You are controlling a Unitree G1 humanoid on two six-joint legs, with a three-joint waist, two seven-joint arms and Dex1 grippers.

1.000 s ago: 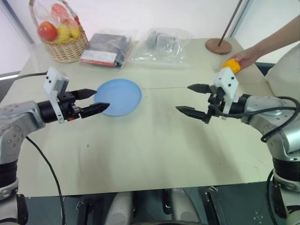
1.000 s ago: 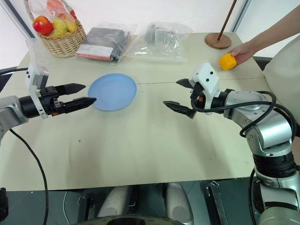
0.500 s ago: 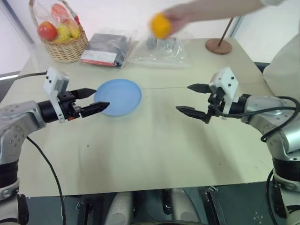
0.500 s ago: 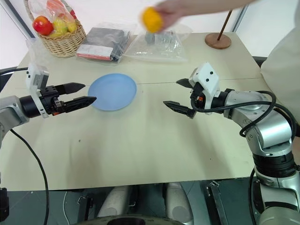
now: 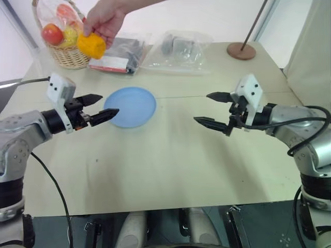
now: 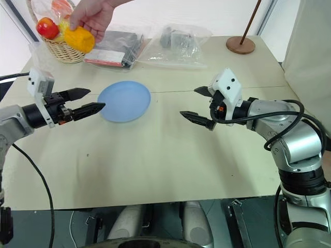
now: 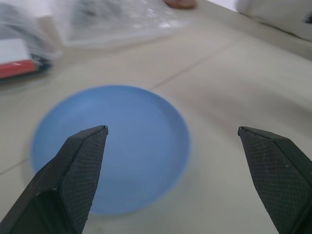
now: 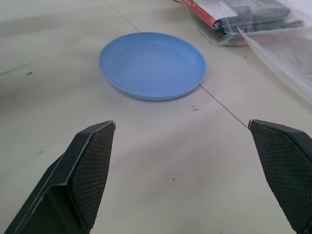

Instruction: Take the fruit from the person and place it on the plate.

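A person's hand [image 5: 106,19] holds the orange-yellow fruit [image 5: 91,45] in the air at the far left, above and behind my left gripper [image 5: 101,105]. That gripper is open and empty, level, its tips at the left rim of the light-blue plate [image 5: 132,106]. The plate lies bare on the table, also seen past the left fingertips [image 7: 87,161] as the plate [image 7: 131,146] and in the right wrist view as the plate [image 8: 152,64]. My right gripper [image 5: 211,109] hangs open and empty over the table to the right of the plate.
A wicker basket [image 5: 72,51] with bagged fruit and a red apple [image 5: 52,33] stands at the far left corner. Plastic-wrapped packets [image 5: 120,52] and a clear bag [image 5: 178,49] lie behind the plate. A wooden stand base [image 5: 241,50] sits far right.
The person's hand has carried the fruit from the far right across the table to the far left, above my left gripper. The left gripper swung slightly toward it. The right gripper has kept still.
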